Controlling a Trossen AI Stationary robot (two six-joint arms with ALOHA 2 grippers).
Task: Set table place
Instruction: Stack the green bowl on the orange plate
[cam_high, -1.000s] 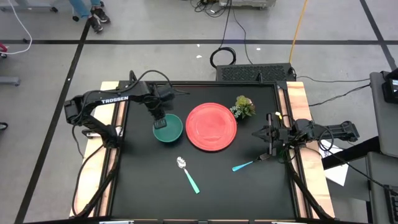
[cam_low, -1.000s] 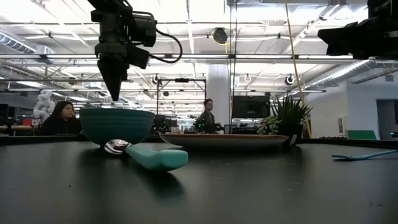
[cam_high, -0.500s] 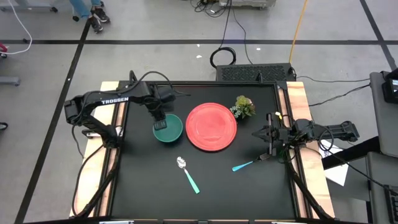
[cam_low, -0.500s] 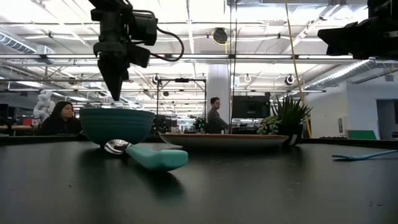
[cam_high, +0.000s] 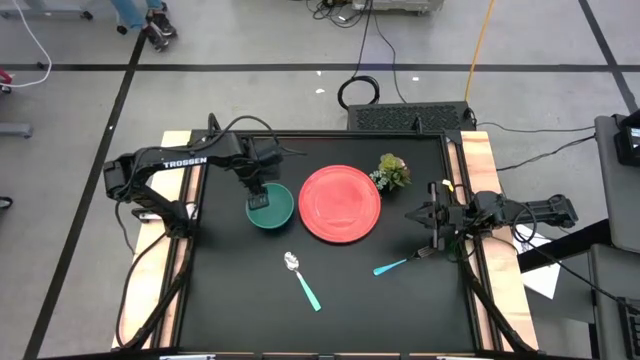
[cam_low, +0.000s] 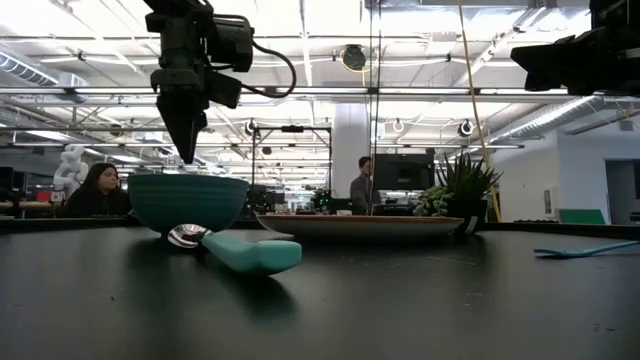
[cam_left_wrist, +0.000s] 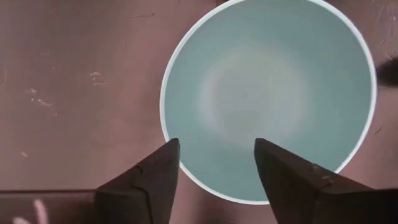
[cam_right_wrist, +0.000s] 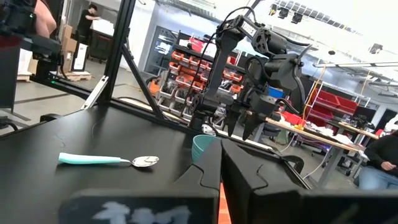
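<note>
We have the plate (cam_high: 340, 204) at the table's (cam_high: 240, 300) middle, bowl (cam_high: 271, 207) touching its left. Our left gripper (cam_high: 259, 195) hovers over the bowl, jaws apart, empty. Right gripper (cam_high: 414, 214) waits at the right edge, jaws together. Spoon (cam_high: 302, 281) and fork (cam_high: 397, 264) lie unplaced, so most remains.

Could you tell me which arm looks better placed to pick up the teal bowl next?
Probably the left. Its gripper hangs open right above the bowl, fingers over the near rim. The right gripper waits shut by the table's right edge, beyond the plate.
</note>
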